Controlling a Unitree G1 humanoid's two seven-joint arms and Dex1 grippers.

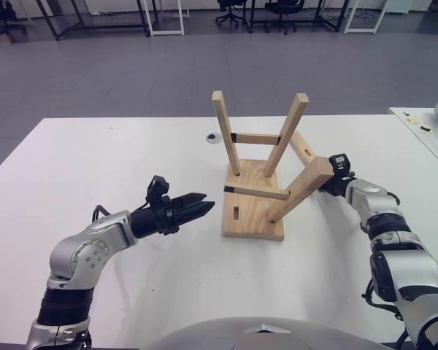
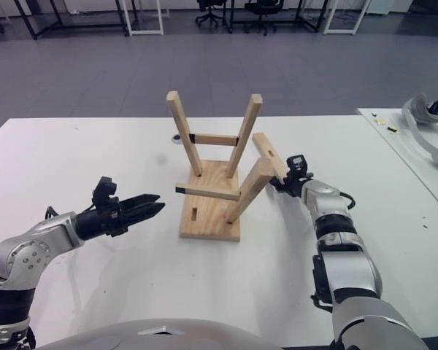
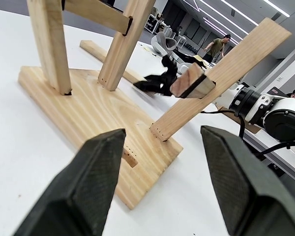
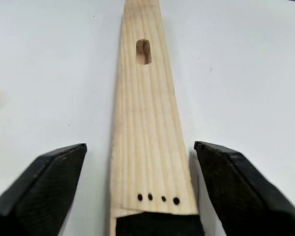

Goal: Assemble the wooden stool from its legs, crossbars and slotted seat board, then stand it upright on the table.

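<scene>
Wood stool (image 1: 254, 179), part-built, sits upside down near centre of white table (image 1: 95, 160). Seat board (image 1: 254, 219) lies flat on the tabletop, w/ one empty slot (image 1: 236, 213) showing near its near-left corner. Two legs stand at the far edge: far-left leg (image 1: 225, 135) & far-right leg (image 1: 286, 135), splayed apart at the top, joined by upper crossbar (image 1: 257, 138). Third leg (image 1: 301, 188) is plugged in at the near-right corner, leaning hard to the robot's right. Lower crossbar (image 1: 255, 192) runs left from it, its free end in the air over the board's left edge. Fourth leg (image 4: 145, 108) lies loose on the table, just right of the board. Right gripper (image 4: 140, 147) sits low at that leg's end, fingers wide, one each side, not clamped. Left gripper (image 1: 196, 204) hovers well above the table, left of the board, pointing at it, fingers part open, holding nothing.
</scene>
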